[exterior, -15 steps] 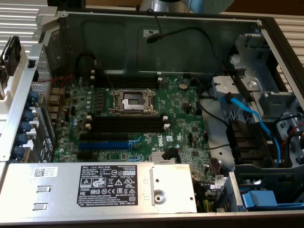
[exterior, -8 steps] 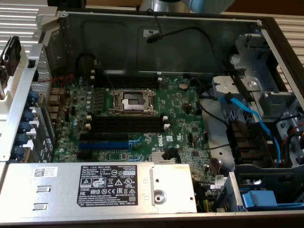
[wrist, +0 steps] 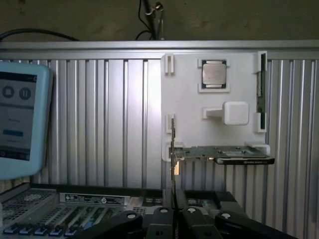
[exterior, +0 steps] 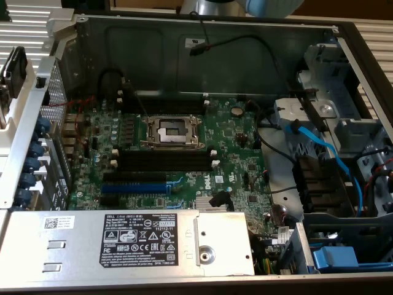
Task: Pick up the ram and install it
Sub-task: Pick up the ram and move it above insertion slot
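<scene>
the pick-up looks done, and i'd say the carry to the computer is the step in hand. in the wrist view the hand [wrist: 174,213] is closed on the ram [wrist: 173,149], a long thin dark-green circuit-board stick seen edge-on. one end is pinched between the two black fingers [wrist: 162,219] and the rest reaches out ahead of them.

beyond it, on the ribbed grey metal surface [wrist: 99,124], lies the white plastic parts holder [wrist: 192,99]. it has a square silver processor [wrist: 214,73] in one pocket and a flat green card [wrist: 214,151] along one side. the ram's free end overlaps the holder's edge, and i cannot tell whether it touches it or is clear of it.

in the exterior view the open grey metal computer case [exterior: 215,55] shows its green motherboard [exterior: 233,141]. the long black plastic slots with white end clips [exterior: 164,161] lie near the middle of the board with no stick in them, and the blue slot [exterior: 134,187] is just beside them. a pale blue part of the arm [exterior: 273,7] hangs over the case's back wall.

to my eye, installing calls for the stick's long edge to lie parallel over one black slot, with the contact edge towards the board. the end clips would have to be swung out, and whether they are i cannot make out. the press would have to be straight, since a tilted one would likely jam so thin a board.
</scene>
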Tool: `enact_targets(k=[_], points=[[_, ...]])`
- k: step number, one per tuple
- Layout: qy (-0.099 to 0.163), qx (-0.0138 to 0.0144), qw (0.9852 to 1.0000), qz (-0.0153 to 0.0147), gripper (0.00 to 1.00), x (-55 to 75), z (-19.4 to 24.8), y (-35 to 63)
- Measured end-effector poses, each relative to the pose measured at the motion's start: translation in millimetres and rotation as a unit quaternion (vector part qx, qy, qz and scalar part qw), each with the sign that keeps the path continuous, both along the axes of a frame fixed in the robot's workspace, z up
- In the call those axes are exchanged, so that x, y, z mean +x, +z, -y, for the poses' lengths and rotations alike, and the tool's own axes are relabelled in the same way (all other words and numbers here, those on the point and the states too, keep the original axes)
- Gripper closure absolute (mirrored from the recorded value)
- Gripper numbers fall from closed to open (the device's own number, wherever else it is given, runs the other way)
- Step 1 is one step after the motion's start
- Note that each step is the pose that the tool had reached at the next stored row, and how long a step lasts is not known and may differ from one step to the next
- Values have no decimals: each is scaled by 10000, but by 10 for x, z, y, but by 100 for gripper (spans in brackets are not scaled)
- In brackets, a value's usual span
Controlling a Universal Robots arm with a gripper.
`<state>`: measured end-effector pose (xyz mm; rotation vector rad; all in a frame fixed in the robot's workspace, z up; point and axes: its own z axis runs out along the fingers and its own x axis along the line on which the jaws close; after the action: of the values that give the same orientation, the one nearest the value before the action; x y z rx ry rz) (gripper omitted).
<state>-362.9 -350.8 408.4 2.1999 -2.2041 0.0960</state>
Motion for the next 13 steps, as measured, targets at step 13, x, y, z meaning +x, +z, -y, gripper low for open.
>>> enact_targets(k=[13], points=[[0, -4, 10000, 0, 87, 420, 0, 86]])
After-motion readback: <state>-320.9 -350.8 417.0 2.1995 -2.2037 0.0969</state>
